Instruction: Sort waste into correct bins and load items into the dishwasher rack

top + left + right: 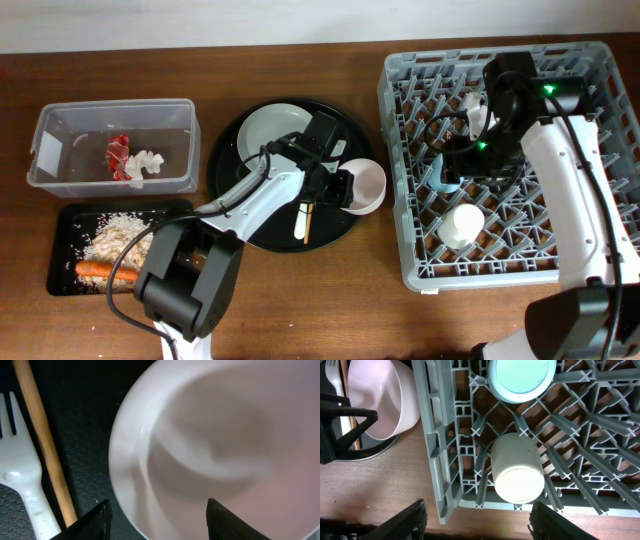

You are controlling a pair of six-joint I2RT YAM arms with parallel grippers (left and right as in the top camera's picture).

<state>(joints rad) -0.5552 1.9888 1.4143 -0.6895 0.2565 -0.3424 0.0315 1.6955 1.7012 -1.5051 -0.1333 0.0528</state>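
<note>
The pinkish-white bowl (368,186) sits on the right side of the round black tray (228,160). My left gripper (340,190) is open, with its fingers either side of the bowl's rim (150,460) in the left wrist view (157,522). The white fork (20,480) and a wooden chopstick (45,445) lie beside it. The grey plate (272,130) lies at the tray's back. My right gripper (455,160) is open and empty above the grey rack (392,130), which holds the light blue cup (521,377) and the small white cup (517,472).
The clear tub (60,120) at back left holds a red wrapper (119,155) and crumpled white paper (147,163). The shallow black tray (62,250) at front left holds pale crumbs (120,232) and an orange carrot (100,269). Bare wooden table lies in front of the rack.
</note>
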